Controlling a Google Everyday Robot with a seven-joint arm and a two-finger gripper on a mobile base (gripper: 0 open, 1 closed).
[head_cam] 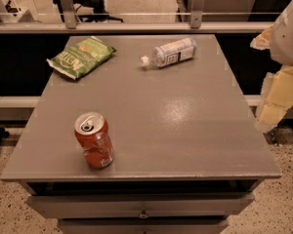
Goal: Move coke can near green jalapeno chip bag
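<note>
The coke can point(94, 140) stands upright near the front left of the grey table top point(176, 111); it is red-orange with a silver top and pull tab. The green jalapeno chip bag point(81, 56) lies flat at the back left corner, well apart from the can. My gripper point(273, 108) hangs beyond the table's right edge, below the white arm point(290, 33), far from both the can and the bag. It holds nothing that I can see.
A clear plastic bottle point(170, 52) lies on its side at the back middle of the table. Drawers point(141, 206) run below the front edge. A rail and glass partition point(136, 21) stand behind the table. Speckled floor surrounds it.
</note>
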